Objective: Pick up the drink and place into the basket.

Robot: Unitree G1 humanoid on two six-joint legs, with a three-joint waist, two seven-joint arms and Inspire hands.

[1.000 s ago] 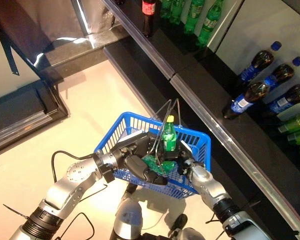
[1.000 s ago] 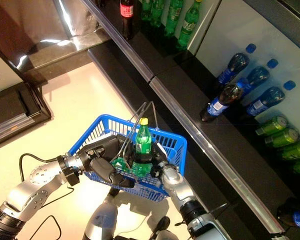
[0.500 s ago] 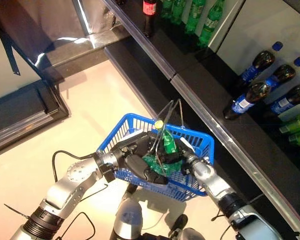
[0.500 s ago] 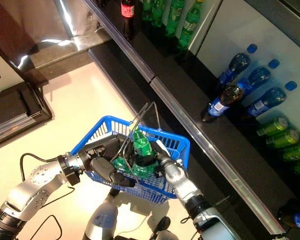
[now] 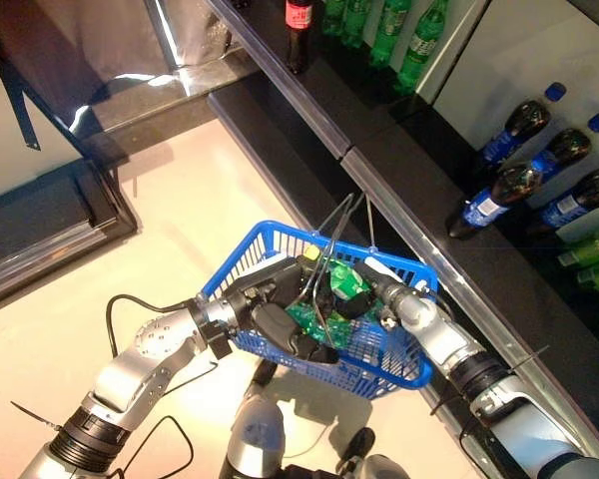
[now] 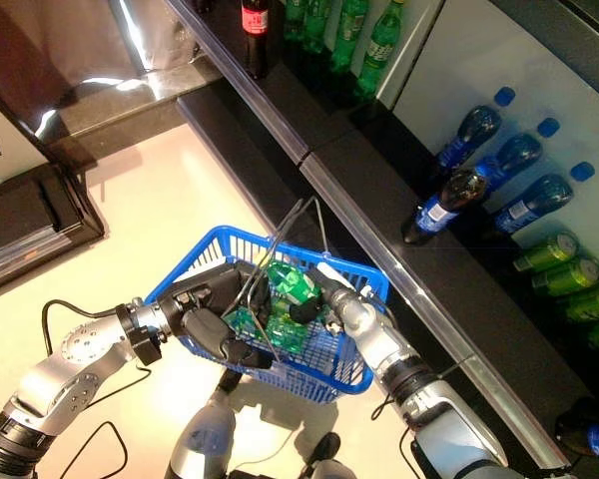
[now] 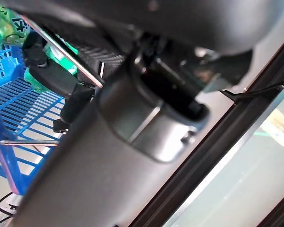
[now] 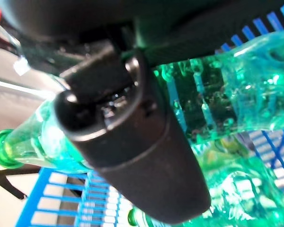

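Note:
The blue basket [image 5: 384, 349] hangs raised in front of me. My left hand [image 5: 265, 319] is shut on its thin wire handles [image 7: 68, 59]. My right hand [image 5: 384, 294] reaches over the basket's far right rim and is shut on a green drink bottle [image 5: 347, 284] with a yellow cap. The bottle lies tilted inside the basket, cap toward the left hand, on top of other green bottles. In the right wrist view my fingers [image 8: 132, 156] curl round the green bottle [image 8: 227, 104].
A dark shelf unit runs along the right. Green bottles [image 5: 389, 35] and a red-labelled dark bottle [image 5: 298, 20] stand at its far end. Blue-capped dark bottles [image 5: 519, 180] and green drinks [image 5: 591, 244] lie at the right. A dark cabinet [image 5: 40, 200] stands at the left.
The green bottle has gone from upright above the basket to tilted and lower inside it. My right hand has moved right and farther with it. The basket has shifted slightly right.

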